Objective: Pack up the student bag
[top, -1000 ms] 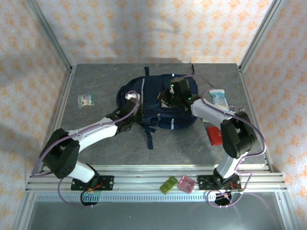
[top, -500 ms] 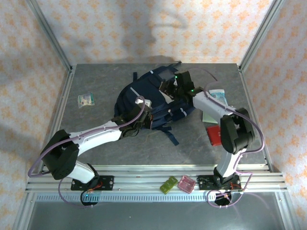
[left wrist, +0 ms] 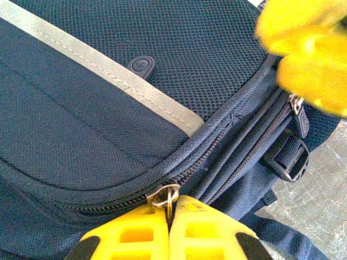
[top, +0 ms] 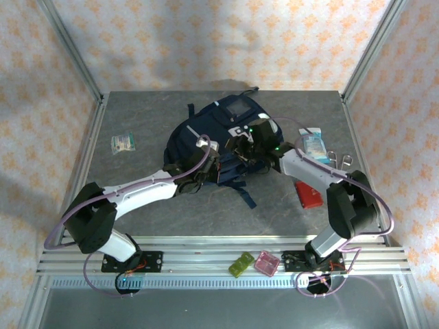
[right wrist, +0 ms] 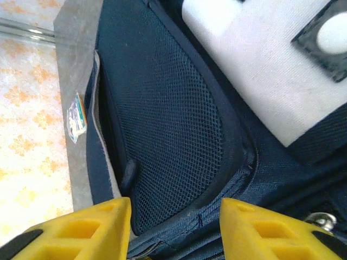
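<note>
Soft, floppy student bag [top: 209, 127]; grip hardware, not cloth. The left gripper [left wrist: 169, 219] is clamped, seemingly firmly, on the zipper pull [left wrist: 164, 194] between its jaws. The right gripper [right wrist: 176, 219] is half-open and empty, with the mesh pocket [right wrist: 173, 135] ahead of its jaws.

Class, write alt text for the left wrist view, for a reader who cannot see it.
The left gripper has its yellow jaws shut on the metal zipper pull of the navy student bag, seen close up. A grey stripe crosses the bag diagonally, and a blurred yellow shape sits top right.

The left gripper [left wrist: 169, 216] has jaws pressed together, the right gripper [right wrist: 174, 219] jaws apart.
</note>
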You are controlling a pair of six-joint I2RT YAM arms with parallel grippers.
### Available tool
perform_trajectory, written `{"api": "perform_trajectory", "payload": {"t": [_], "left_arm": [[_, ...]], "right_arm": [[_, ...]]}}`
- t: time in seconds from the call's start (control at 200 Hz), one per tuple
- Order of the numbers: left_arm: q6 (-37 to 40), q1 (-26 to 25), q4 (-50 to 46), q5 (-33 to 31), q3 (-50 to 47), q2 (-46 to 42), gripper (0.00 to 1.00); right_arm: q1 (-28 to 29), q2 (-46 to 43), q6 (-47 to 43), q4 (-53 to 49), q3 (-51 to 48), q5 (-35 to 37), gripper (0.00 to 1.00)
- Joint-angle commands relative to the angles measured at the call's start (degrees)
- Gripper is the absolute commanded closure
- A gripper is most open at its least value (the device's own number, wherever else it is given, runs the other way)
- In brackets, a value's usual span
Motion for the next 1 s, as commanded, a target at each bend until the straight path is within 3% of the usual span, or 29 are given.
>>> {"api": "perform_trajectory", "payload": {"t": [0.0,0.14,0.3,0.501,0.846,0.996], "left_arm": [[-0.4,-1.2,0.1,-1.0,2.4,0.3,1.0],[-0.4,-1.5,0.2,-1.3,2.0,0.4,1.0],[-1.0,-1.7,-1.0,-4.4,1.6,0.8,1.0],[-2.4,-0.1,-1.5,-7.4,-2.6,-1.4,1.0],[-2.2,11.6,-1.0,-7.1,-11.9,-9.1,1.0],[-1.8,12.0,-1.6,-4.5,-11.3,-8.3,1.0]], "right_arm": [[0.7,2.1,2.5,1.9,1.9,-0.3,0.55],[0.9,5.6,3.7,2.9,4.5,-2.1,0.63],[1.0,8.2,4.7,4.2,5.4,-1.9,1.0],[0.3,7.0,3.9,5.3,3.8,0.7,1.0],[-2.0,3.0,3.2,7.1,-0.2,3.9,1.0],[-2.0,4.5,2.4,7.4,1.5,3.6,1.0]]}}
